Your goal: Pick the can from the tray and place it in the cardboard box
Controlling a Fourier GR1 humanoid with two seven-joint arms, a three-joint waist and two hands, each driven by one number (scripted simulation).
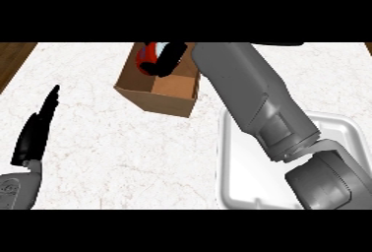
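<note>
At 9 o'clock in your view, the left hand [33,135] rests above the pale marbled counter [109,157]. Its black fingers are straight and together, pointing toward 1 o'clock and holding nothing. Its grey forearm [16,189] enters at 8 o'clock.

Look toward 11 o'clock and you find the cardboard box [173,102]. It is open at the top and turned so one corner faces 5 o'clock, and its brown floor shows inside.

At the box's far left corner is the can [147,55], red with a small white mark. It is off the tray and within the box's outline. You cannot tell whether it touches the box floor. Only a narrow strip of the can shows beside the fingers. That strip runs roughly from 12 to 6 o'clock, leaning a little toward 1 o'clock at the far end. You cannot tell which end is its top.

Just right of that strip is the right hand [170,56]. Its black fingers are curled round the can, hiding most of it, and they slant down toward 7 o'clock. Its grey forearm [247,83] crosses your view from 5 o'clock up to 12 o'clock and passes over the box's right edge.

At 4 o'clock lies the white tray [236,170], with a raised rim and the forearm covering much of it. It is well apart from the can and near the box's closest corner.
</note>
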